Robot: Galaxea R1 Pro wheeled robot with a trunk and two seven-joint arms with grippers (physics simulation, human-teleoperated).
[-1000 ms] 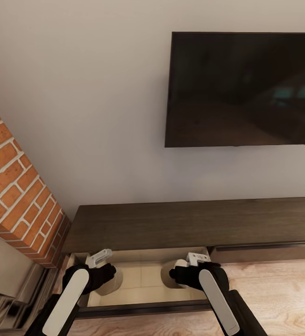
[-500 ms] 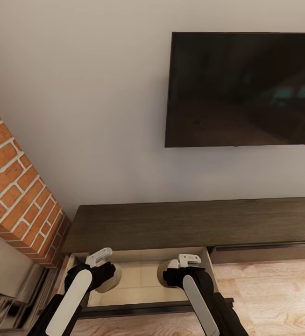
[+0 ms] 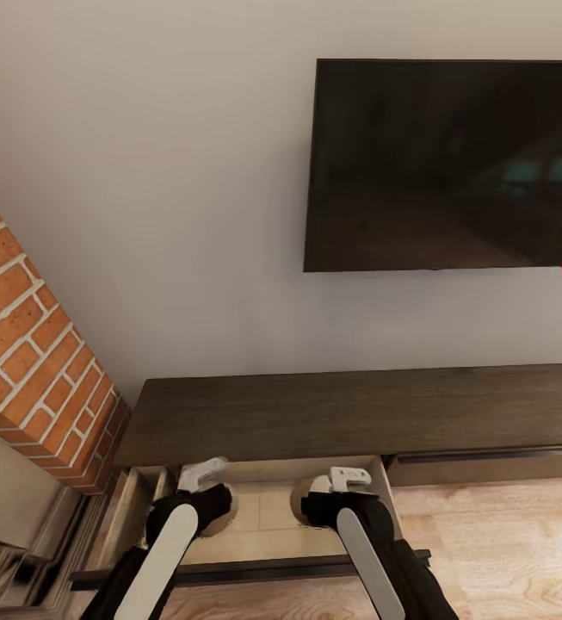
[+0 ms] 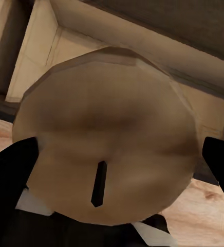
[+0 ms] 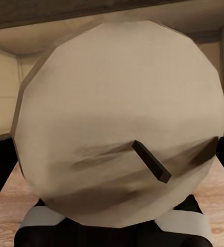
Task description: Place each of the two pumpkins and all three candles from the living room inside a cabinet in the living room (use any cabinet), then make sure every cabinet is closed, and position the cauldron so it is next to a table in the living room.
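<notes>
Left gripper (image 3: 218,504): jaws are squeezing a candle (image 4: 109,139) over the open drawer (image 3: 268,510).
Right gripper (image 3: 308,504): jaws are squeezing another candle (image 5: 122,123) beside it.

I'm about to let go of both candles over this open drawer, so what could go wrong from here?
1. Both candles, left and right, appear to be held upright, but they may still tip over if dropped in the drawer.
2. The left gripper sits close to the drawer's back wall; withdrawing carelessly could knock the cabinet.
3. The right gripper is close to the drawer's right wall, so its candle could catch there.
</notes>
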